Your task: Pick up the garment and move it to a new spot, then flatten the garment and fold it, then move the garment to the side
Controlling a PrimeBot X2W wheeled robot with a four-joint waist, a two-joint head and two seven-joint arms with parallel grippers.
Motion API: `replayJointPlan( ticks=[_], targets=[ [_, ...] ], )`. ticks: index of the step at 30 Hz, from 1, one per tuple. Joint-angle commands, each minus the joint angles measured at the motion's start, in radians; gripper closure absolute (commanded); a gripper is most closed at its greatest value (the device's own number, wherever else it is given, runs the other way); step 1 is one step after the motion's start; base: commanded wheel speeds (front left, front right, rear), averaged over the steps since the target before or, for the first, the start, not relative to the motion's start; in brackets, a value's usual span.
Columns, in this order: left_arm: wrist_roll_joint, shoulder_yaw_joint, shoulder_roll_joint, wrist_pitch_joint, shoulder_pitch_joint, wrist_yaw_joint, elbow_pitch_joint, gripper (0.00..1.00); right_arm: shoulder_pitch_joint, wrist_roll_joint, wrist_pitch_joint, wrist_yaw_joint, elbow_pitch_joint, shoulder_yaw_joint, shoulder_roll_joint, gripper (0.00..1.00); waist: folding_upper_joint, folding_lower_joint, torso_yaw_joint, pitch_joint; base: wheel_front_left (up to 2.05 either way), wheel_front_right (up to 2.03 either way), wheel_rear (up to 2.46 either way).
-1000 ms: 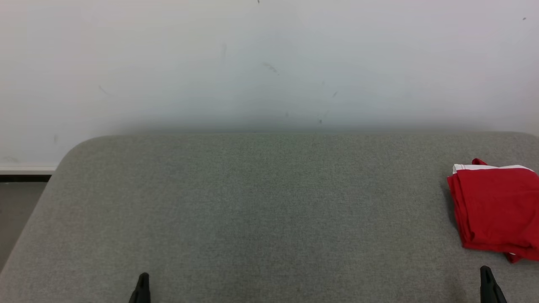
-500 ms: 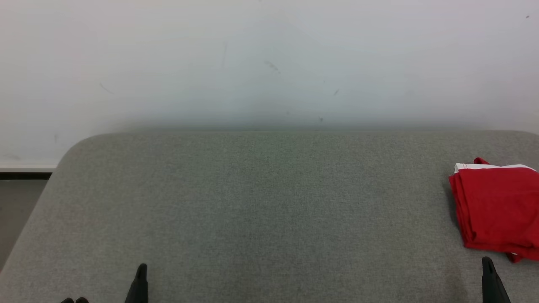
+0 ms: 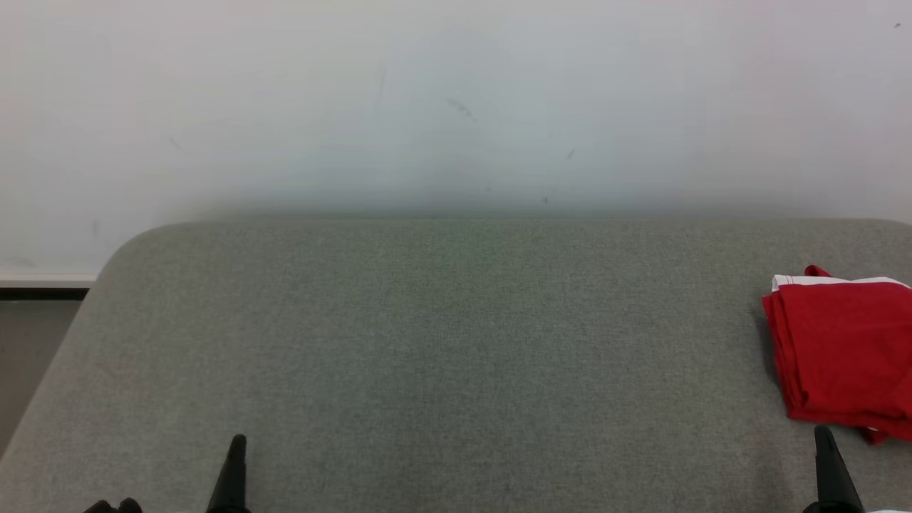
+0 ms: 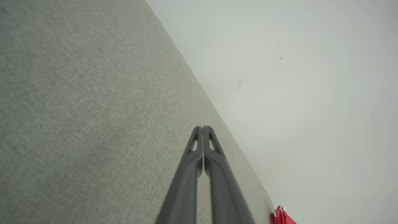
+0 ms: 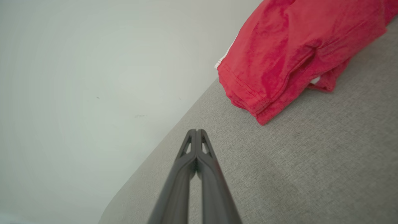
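A: Where is the garment [image 3: 841, 349]?

B: On the surface [image 3: 456, 342], at its right end and closer to its back edge than to its near one. It is red and folded into a thick stack, with a white strip along the side nearest the surface's back edge. Its right part runs past the edge of the head view.

A: Is anything touching it?

B: No. The right gripper [image 3: 823, 434] hangs over the surface's near right corner, just short of the garment's near edge and apart from it. In the right wrist view the layered, stitched hems of the stack sit ahead of the tips, with bare grey cloth between.

A: How do its fingers [image 5: 180, 180] stand?

B: Pressed together at the tips, with nothing between them.

A: And the left gripper [image 3: 237, 445]?

B: Over the surface's near edge, left of the middle, well apart from the garment. Its fingers [image 4: 188, 174] are closed on nothing too. They point across the surface toward its back edge, and a scrap of red shows at the surface's far end in the left wrist view.

A: What lies around the surface?

B: A pale wall [image 3: 456, 107] with a few faint scuffs rises behind its back edge. Off its rounded left corner there is a strip of floor [image 3: 28, 356].
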Motion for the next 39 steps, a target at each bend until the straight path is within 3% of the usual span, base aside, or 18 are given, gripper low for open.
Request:
replayJointPlan(
  ticks=[1,39],
  targets=[
    [-0.03,0.006,0.007,0.006,-0.023,-0.007,-0.006,1.0,-0.026,0.033,0.006,0.0,-0.011,-0.004,-0.012,1.0,0.0,-0.0001,0.0,0.001,0.0,0.0,0.0],
    [-0.399,0.044,0.009,0.1,-0.084,-0.033,0.006,1.0,-0.084,0.414,0.097,0.0,-0.006,-0.005,-0.016,1.0,0.0,-0.0001,0.01,0.018,0.0,0.0,0.0]
  ],
)
